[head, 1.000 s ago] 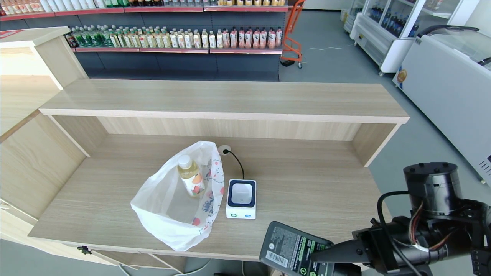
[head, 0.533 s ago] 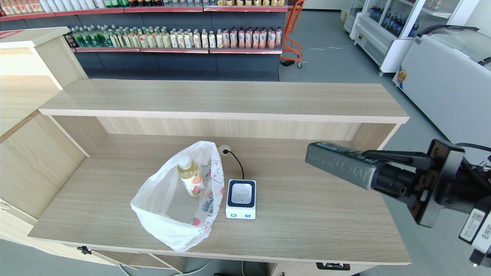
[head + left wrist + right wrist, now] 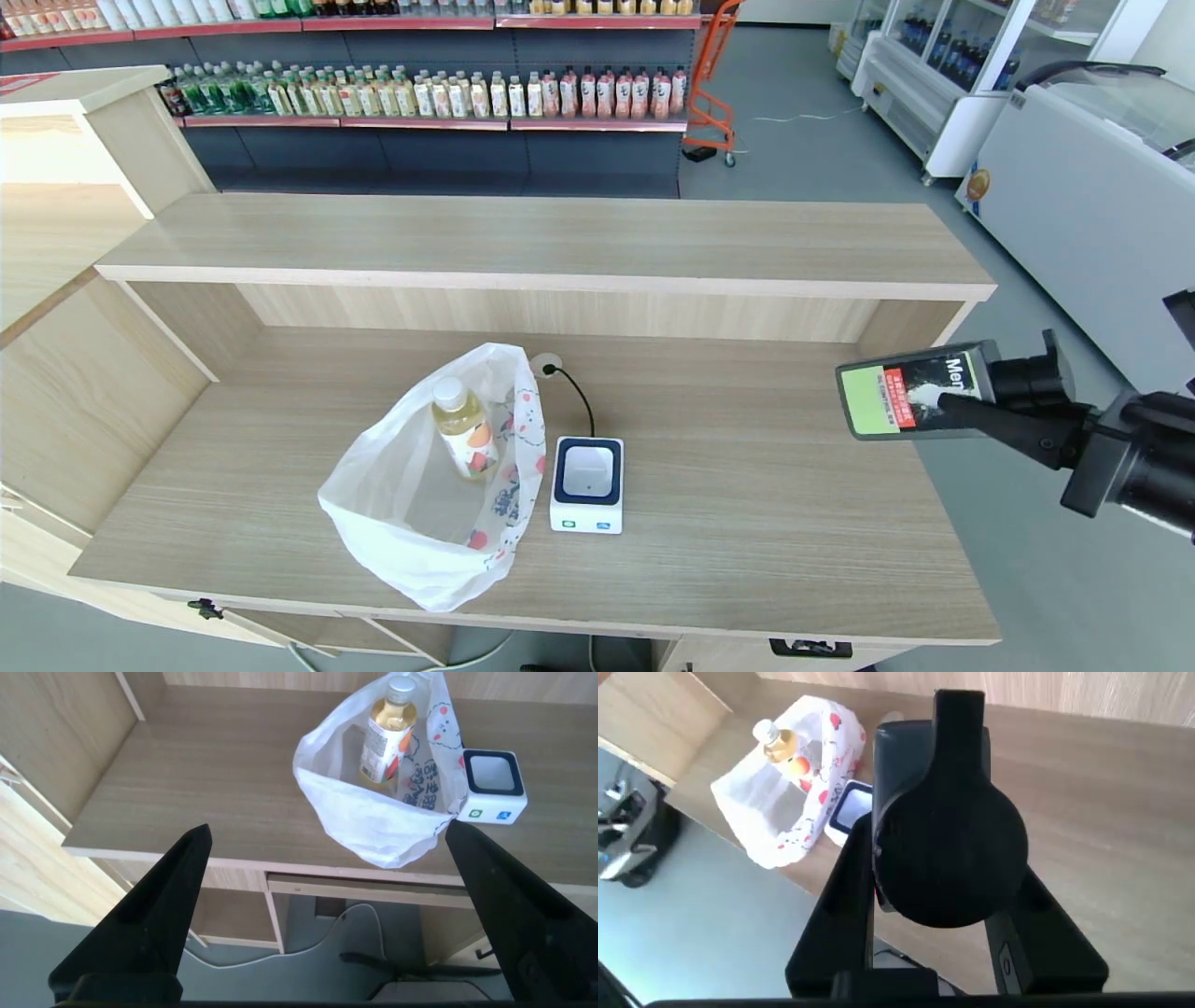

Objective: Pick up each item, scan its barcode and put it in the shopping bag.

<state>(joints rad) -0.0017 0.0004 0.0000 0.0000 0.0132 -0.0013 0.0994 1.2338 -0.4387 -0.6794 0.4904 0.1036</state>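
One dark bottle [image 3: 878, 401] between right fingers [image 3: 990, 421]

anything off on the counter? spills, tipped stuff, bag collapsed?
Nothing stands out. The shopping bag sits open with the drink bottle standing inside, no spill; the scanner lies flat beside it. The right gripper holds the grey bottle sideways near the counter's right end.

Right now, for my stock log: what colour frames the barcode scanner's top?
Dark blue; the barcode scanner shows best in the head view.
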